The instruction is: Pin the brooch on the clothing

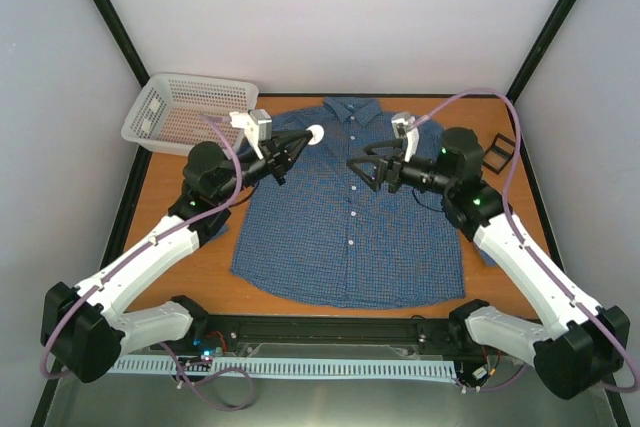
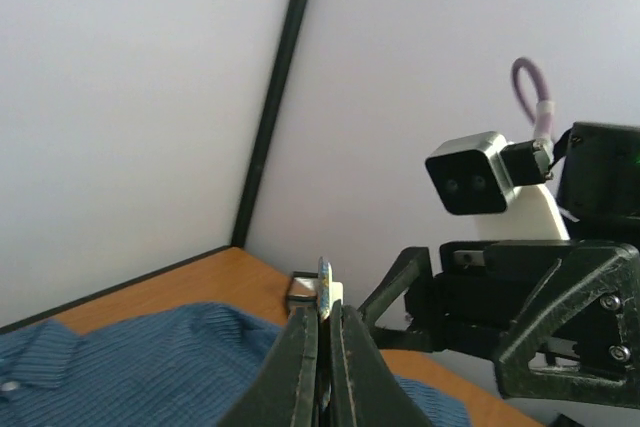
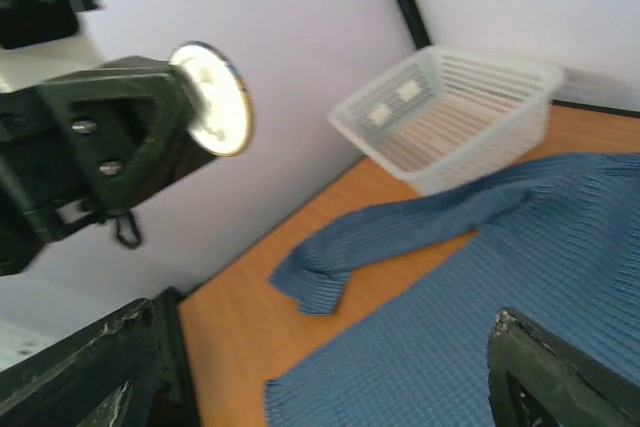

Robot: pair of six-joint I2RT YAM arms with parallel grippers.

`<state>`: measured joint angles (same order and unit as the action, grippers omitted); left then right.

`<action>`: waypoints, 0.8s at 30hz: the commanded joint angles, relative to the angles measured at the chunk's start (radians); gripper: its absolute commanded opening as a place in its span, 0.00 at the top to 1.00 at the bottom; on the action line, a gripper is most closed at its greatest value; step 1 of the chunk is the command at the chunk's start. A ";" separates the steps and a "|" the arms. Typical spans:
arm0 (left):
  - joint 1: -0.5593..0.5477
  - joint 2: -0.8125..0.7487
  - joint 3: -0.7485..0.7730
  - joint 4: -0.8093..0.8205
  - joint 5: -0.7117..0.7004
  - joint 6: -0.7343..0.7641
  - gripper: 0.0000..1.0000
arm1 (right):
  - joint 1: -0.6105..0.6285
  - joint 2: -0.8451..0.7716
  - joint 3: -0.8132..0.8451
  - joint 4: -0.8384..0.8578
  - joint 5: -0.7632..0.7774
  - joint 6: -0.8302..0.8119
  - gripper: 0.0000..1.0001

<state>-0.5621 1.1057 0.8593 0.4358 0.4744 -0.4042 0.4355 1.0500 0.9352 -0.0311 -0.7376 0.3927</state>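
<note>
Where the brooch (image 1: 314, 133) is: pinched in the tip of the left gripper (image 2: 322, 319), up in the air over the shirt's (image 1: 340, 237) chest on the left, near the collar.
Brooch look: small round disc, pale face, golden rim.
Left gripper: jaws together, clamped on the brooch's edge.
Shirt: blue check, spread flat and front-up on the table (image 1: 180, 267), white buttons down the middle.
Right gripper (image 1: 360, 175): jaws wide apart with nothing between them, above the shirt's chest on the right, facing the brooch but not touching it.
Basket (image 1: 190, 112): white, just beyond the shirt's sleeve on the left.
Black box (image 1: 497, 152): off the shirt's shoulder on the right.
</note>
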 commanded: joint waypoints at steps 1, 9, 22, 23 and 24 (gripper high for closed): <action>-0.004 0.005 -0.012 -0.023 -0.185 0.165 0.99 | -0.007 0.111 0.104 -0.163 0.175 -0.192 0.13; 0.006 0.078 -0.032 0.048 -0.213 0.447 0.99 | -0.006 0.425 0.367 -0.164 0.025 -0.242 0.23; 0.050 0.037 -0.051 0.087 0.245 0.242 0.99 | -0.007 0.411 0.355 -0.164 -0.381 -0.433 0.53; 0.050 0.033 -0.059 0.096 0.251 0.241 0.99 | -0.007 0.400 0.335 -0.138 -0.388 -0.431 0.54; 0.050 0.029 -0.064 0.099 0.257 0.242 0.99 | -0.007 0.385 0.304 -0.103 -0.400 -0.431 0.58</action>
<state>-0.5198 1.1671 0.8108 0.4702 0.6128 -0.1146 0.4263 1.4967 1.2869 -0.2146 -1.0447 -0.0120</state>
